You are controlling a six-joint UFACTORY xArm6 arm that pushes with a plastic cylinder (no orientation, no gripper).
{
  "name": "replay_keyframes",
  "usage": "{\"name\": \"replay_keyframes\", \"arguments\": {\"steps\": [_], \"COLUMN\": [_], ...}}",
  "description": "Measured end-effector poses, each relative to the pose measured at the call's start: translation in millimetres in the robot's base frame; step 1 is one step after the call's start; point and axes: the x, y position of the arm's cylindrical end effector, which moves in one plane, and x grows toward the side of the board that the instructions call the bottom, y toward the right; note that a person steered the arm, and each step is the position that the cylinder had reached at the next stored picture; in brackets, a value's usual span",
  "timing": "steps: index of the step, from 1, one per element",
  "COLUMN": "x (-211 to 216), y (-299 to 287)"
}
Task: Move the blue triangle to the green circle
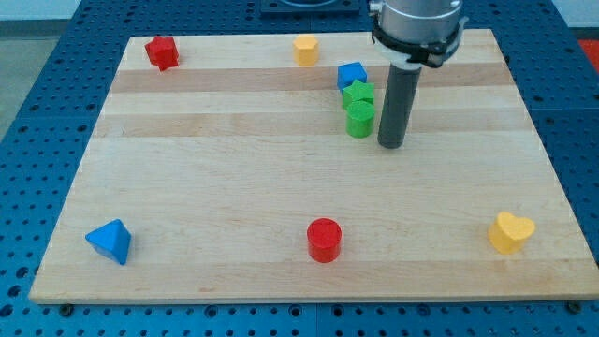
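Hiding nothing, my tip (391, 145) beside green circle (359, 120).

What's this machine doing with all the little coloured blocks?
A robot arm pushes blocks around a wooden board with a dark rod. My tip sits just right of the green circle block, touching nothing. The blue triangle block it must bring there lies untouched near the view's bottom-left corner.

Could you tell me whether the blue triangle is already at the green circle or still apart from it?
Still apart. The blue triangle sits near the view's bottom left; the green circle is at upper centre, beside my tip.
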Motion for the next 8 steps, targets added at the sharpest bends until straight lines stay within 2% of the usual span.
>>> {"name": "replay_keyframes", "arguments": {"steps": [1,2,6,7,8], "x": [10.6,25.5,41.2,62.1,95.5], "y": [-37.0,-93.8,-320.8,-358.2,-367.9]}}
